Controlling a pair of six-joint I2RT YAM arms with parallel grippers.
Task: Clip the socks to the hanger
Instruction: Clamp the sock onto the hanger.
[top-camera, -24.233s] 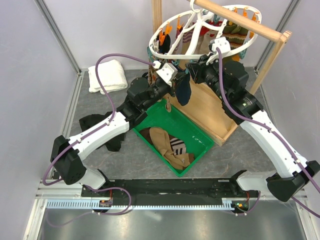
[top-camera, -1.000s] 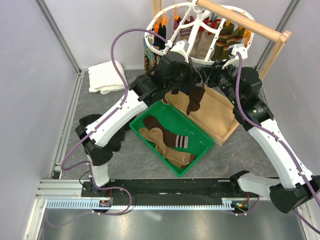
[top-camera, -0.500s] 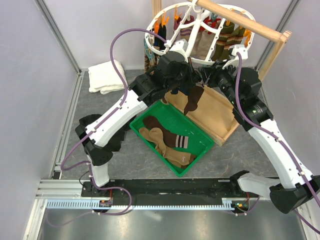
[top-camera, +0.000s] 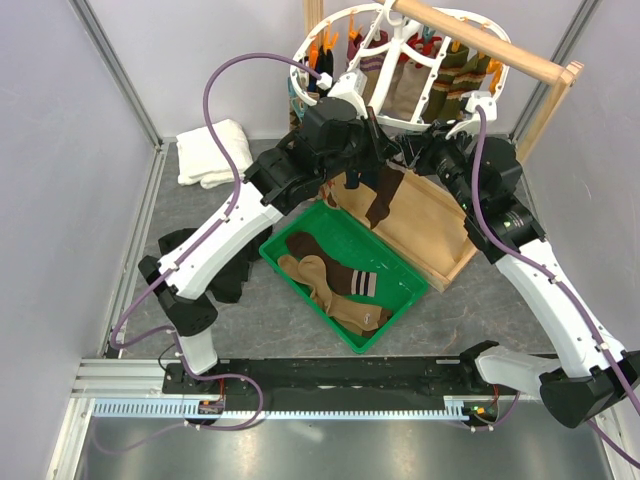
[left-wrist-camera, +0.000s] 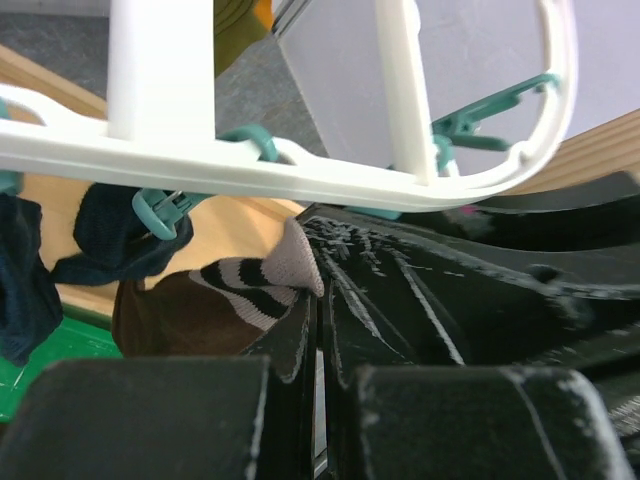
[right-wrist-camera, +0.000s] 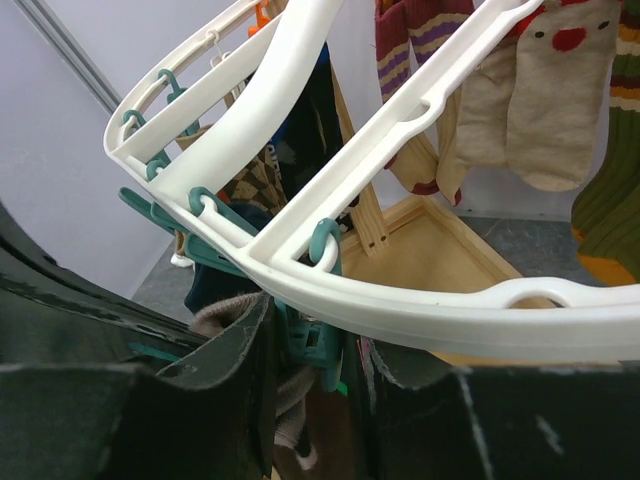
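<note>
A dark brown sock (top-camera: 384, 198) with white stripes hangs above the green bin. My left gripper (top-camera: 370, 158) is shut on its cuff. In the left wrist view the striped cuff (left-wrist-camera: 262, 287) sticks out of the shut left gripper (left-wrist-camera: 320, 292), just under the white hanger (left-wrist-camera: 250, 165). My right gripper (top-camera: 416, 154) is shut on a teal clip (right-wrist-camera: 322, 340) that dangles from the hanger's rim (right-wrist-camera: 420, 305). The sock's cuff (right-wrist-camera: 222, 312) lies right beside that clip. Other socks (right-wrist-camera: 530, 110) hang from the hanger (top-camera: 417, 124) farther back.
The green bin (top-camera: 277, 262) below holds tan socks (top-camera: 325, 290) and a striped one (top-camera: 362, 285). The wooden rail stand (top-camera: 480, 42) carries the hanger, and its tray base (top-camera: 435, 235) sits under my right arm. A white towel (top-camera: 212, 152) and a black cloth heap (top-camera: 190, 248) lie left.
My left arm has turned its wrist and shifted a little to the right, toward the other gripper. The right arm has stayed on the clip.
</note>
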